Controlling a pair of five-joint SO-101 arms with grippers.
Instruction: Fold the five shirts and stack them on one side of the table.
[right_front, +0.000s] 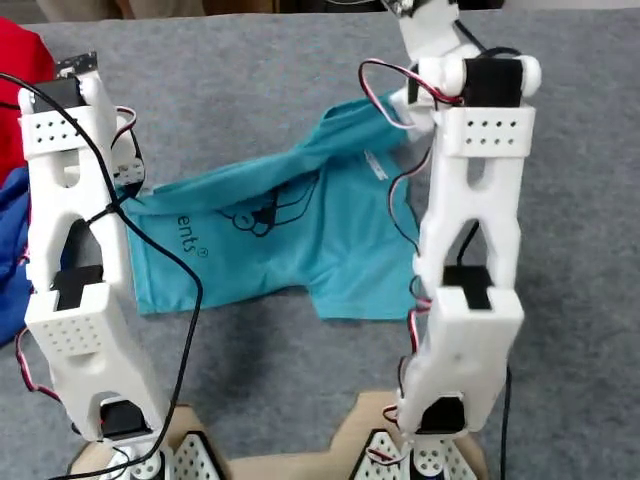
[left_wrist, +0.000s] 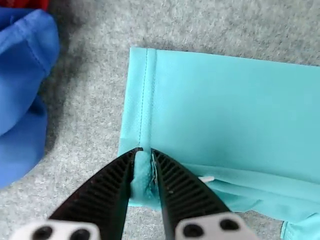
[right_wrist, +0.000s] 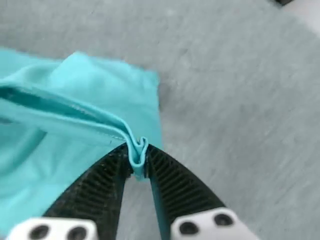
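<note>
Now, your left claw (left_wrist: 142, 170) is clamped down on the teal shirt (left_wrist: 225, 110). Its ribbed tips are almost together, with a small ridge of cloth squeezed up between them right on the stitched hem, close to a corner. Your right claw (right_wrist: 139, 160) is closed the same way, pinching a doubled-over bit of the shirt's seamed edge.

Both grips sit on edges rather than on the flat of the cloth. That makes sense: a seam is thicker and less likely to slip, and holding two far-apart points lets you keep the stretch between them straight as you carry it over.

In the high view the shirt lies in the middle of the frame, print side up, between the two arms. The left claw's hold is at its left edge. The right claw's hold is at its upper right, where the cloth is raised off the tabletop (right_front: 220, 80) and a crease runs down from there toward the left. One sleeve pokes out toward the lower centre. I judge the fold as started but not laid down.

Further out, a blue shirt (left_wrist: 22, 90) lies crumpled just beside the teal hem, and a red shirt (right_front: 20, 75) sits at the upper left edge of the high view. Both look unfolded, so most of the task seems to lie ahead. Mind that the blue cloth is close enough to snag.
</note>
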